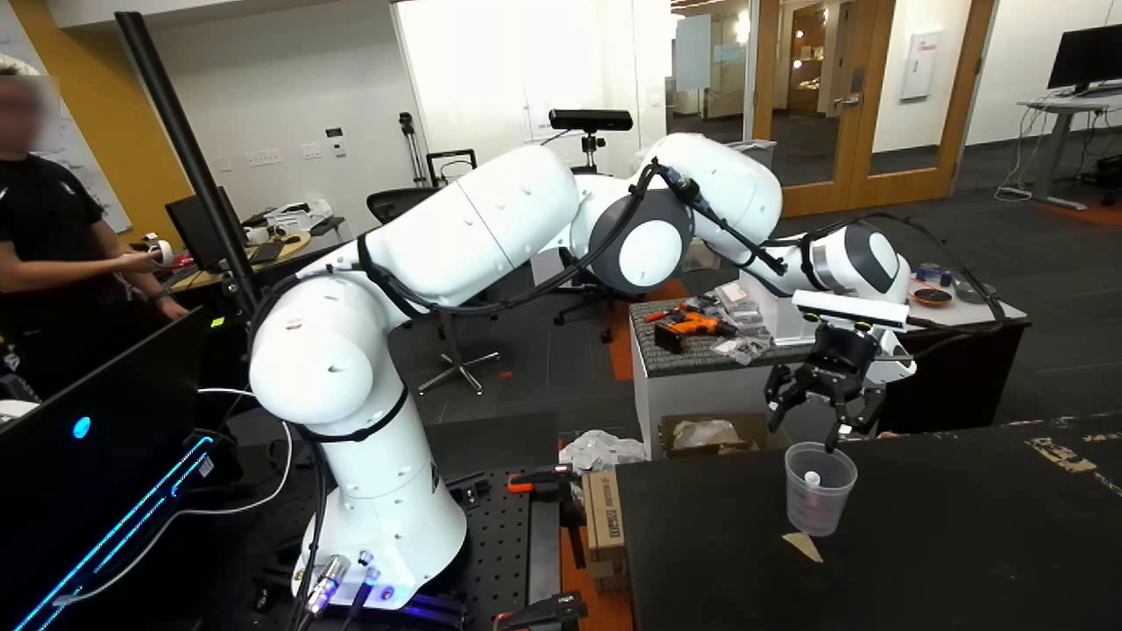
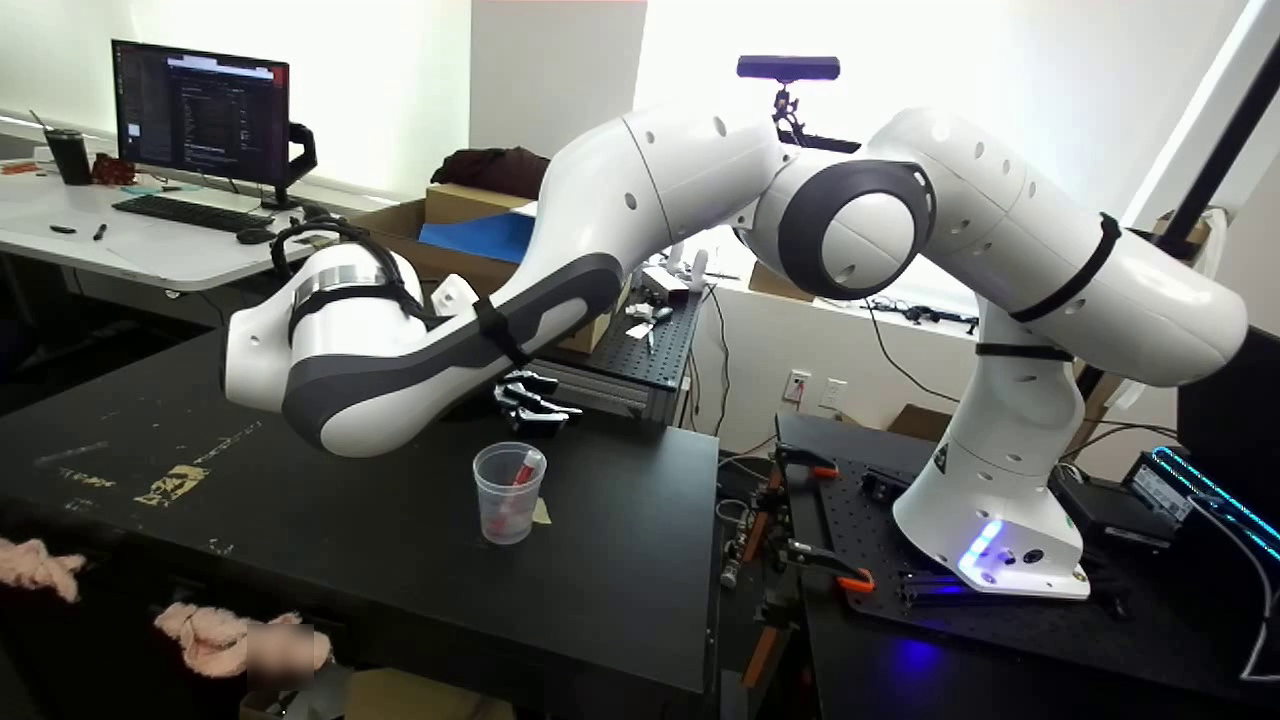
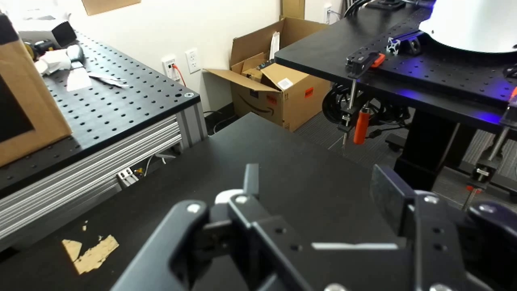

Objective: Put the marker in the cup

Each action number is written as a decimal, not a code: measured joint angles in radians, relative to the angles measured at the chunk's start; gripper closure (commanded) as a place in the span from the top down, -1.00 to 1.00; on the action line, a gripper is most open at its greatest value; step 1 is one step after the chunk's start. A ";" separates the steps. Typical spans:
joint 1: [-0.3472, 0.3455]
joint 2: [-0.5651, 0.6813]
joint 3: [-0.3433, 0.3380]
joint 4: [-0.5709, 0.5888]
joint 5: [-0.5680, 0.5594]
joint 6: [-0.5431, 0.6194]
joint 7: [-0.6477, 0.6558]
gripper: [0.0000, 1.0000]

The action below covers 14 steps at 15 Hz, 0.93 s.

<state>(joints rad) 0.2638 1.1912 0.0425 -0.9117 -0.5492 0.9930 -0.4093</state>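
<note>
Marker in cup, claw apart

Marker sits inside the clear plastic cup, leaning, white end up by the rim, red part below, seen through the wall. Cup stands upright on the black table. Scrap of tan tape lies flat by the cup's base; can't tell if they touch. Claw hangs over the table, fingers spread, table top showing between them. In an exterior view one fingertip overlaps the cup's rim; contact can't be told from that.

White arm reaches out over the table. Its base stands on a black plate with holes; clamp with orange tip at the plate's edge. Tan patch on the table in the wrist view, cardboard box with flaps up beyond the table.

Farther out: orange power drill on a side surface, lit monitor on a white desk, person in black at the side, face blurred, holding a white controller.
</note>
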 measured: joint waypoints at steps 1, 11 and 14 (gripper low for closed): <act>-0.002 0.000 0.000 0.006 0.000 0.000 0.000 1.00; -0.012 -0.039 -0.017 0.042 -0.002 0.145 0.253 1.00; -0.047 -0.097 -0.021 0.008 -0.001 0.231 0.361 1.00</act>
<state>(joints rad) 0.2166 1.0945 0.0214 -0.9040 -0.5505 1.2244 -0.0487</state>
